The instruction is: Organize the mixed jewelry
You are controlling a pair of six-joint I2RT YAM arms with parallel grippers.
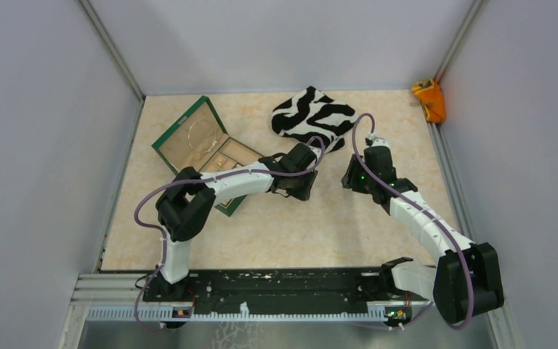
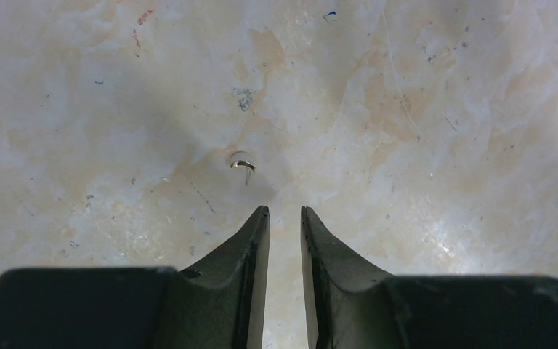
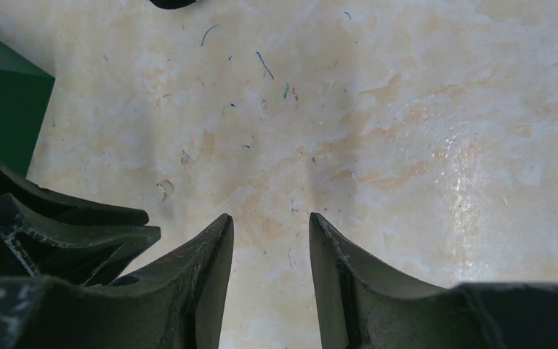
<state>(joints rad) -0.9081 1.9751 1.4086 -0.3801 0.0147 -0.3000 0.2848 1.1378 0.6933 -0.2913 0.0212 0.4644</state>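
Speck of gold lies just beyond left gripper (narrowly parted, empty); right gripper wider, empty.

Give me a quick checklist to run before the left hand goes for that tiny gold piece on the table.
1. Left hand empty: ok, nothing is held and the jaws stand narrowly apart.
2. Gold piece in sight: ok, it lies on the bare table just ahead of that hand.
3. Piece lined up with the gap: not ok, it sits a little to the left of it.
4. Right hand out of the way: ok, it is open, empty and off to the side.
5. Green box open: ok, the silver hoop lies in its lid.
6. Free small compartment: cannot tell, the left arm covers part of the box.
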